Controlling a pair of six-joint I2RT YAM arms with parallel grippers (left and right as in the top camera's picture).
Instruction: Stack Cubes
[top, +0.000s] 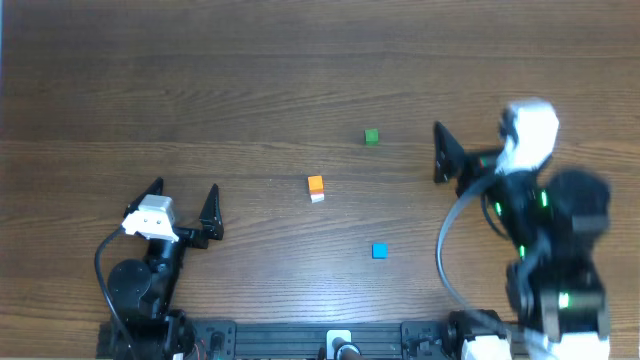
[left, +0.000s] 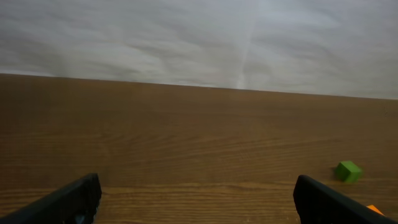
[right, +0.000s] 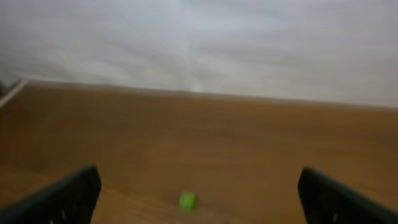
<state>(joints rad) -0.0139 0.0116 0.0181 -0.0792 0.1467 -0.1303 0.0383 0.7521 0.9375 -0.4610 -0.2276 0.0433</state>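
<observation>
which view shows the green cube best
Left wrist view: the green cube shows top and side faces. The top view shows just its top face; the right wrist view, a shapeless green spot.

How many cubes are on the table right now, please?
4: a green cube on the far side, an orange cube touching a white cube in the middle, a blue cube on the near side. None seems hidden.
</observation>
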